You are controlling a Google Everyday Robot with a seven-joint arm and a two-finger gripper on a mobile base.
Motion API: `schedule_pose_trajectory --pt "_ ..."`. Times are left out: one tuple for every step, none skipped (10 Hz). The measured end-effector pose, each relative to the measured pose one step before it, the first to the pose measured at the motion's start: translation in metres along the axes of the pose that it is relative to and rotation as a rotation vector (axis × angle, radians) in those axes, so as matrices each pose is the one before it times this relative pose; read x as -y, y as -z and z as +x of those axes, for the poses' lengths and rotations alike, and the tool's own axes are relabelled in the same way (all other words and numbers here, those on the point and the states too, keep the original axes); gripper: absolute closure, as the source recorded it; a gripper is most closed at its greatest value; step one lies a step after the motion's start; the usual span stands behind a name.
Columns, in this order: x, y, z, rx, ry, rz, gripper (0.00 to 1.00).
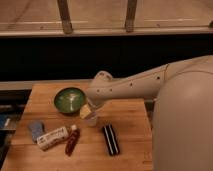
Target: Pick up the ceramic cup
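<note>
Approach done, lift not yet: gripper (pixel 88 111) at the rim of the small pale handleless ceramic cup (pixel 91 120) standing on the wooden table (pixel 131 131), grasp impossible to tell.

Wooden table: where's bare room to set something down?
Bare: wooden table right of the black rectangular case. Crowded: front left, with blue pad, white packet, red pouch. The gripper is at the pale ceramic cup beside the green bowl.
</note>
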Motion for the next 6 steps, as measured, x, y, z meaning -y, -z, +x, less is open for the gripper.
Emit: schedule_pose_trajectory --pt "0.00323 -0.00098 -0.00005 -0.00503 -0.00692 0.00026 0.20" --pt "0.00305 -0.00068 0.00015 -0.00309 -0.00868 -0.00037 0.20" --pt "0.00196 0.00002 0.00051 -0.00039 -0.00636 -0.00088 0.20" --pt "0.00260 0.00098 0.00080 0.00259 -0.00902 -0.00129 0.20" --pt "0.00288 0.00441 0.00048 0.00623 -0.00638 0.00183 0.20" --pt "0.00325 0.00612 0.00084 0.00451 -0.00455 0.00472 0.20"
